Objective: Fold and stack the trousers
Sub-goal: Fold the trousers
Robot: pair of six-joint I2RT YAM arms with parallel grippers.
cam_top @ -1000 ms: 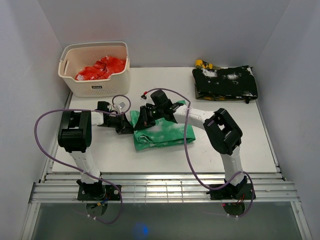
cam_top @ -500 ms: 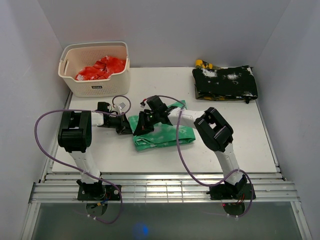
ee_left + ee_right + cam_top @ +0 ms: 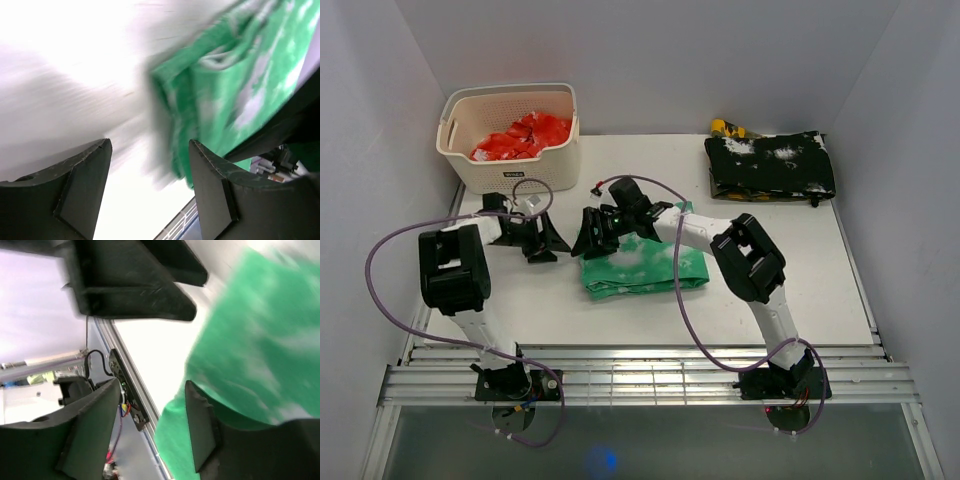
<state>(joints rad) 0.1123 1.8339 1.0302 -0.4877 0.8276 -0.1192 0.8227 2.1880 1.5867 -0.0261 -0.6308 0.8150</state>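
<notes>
At the upper left of the top view stands the cream perforated plastic basket [image 3: 510, 176] with the crumpled red cloth [image 3: 520, 135] inside; I leave it alone. Just in front of it, the left gripper [image 3: 542, 243] has pulled back toward the left. A second ago it was touching the left edge of the cloth, and now bare white table [image 3: 560, 290] lies between them. Its wrist view shows the jaws wide apart with nothing between them.

Next comes the right gripper [image 3: 588, 238], which is still at the left edge of the bundle. Its jaws also stand apart, and I see no cloth pinched, only green beneath them.

The bright green trousers with white blotches [image 3: 645, 265] lie in the middle of the frame as a compact folded bundle. I judge that the fold is released and nearly finished. What remains is probably the stacking, perhaps on the black white-speckled folded garment [image 3: 770, 165] at the upper right.
</notes>
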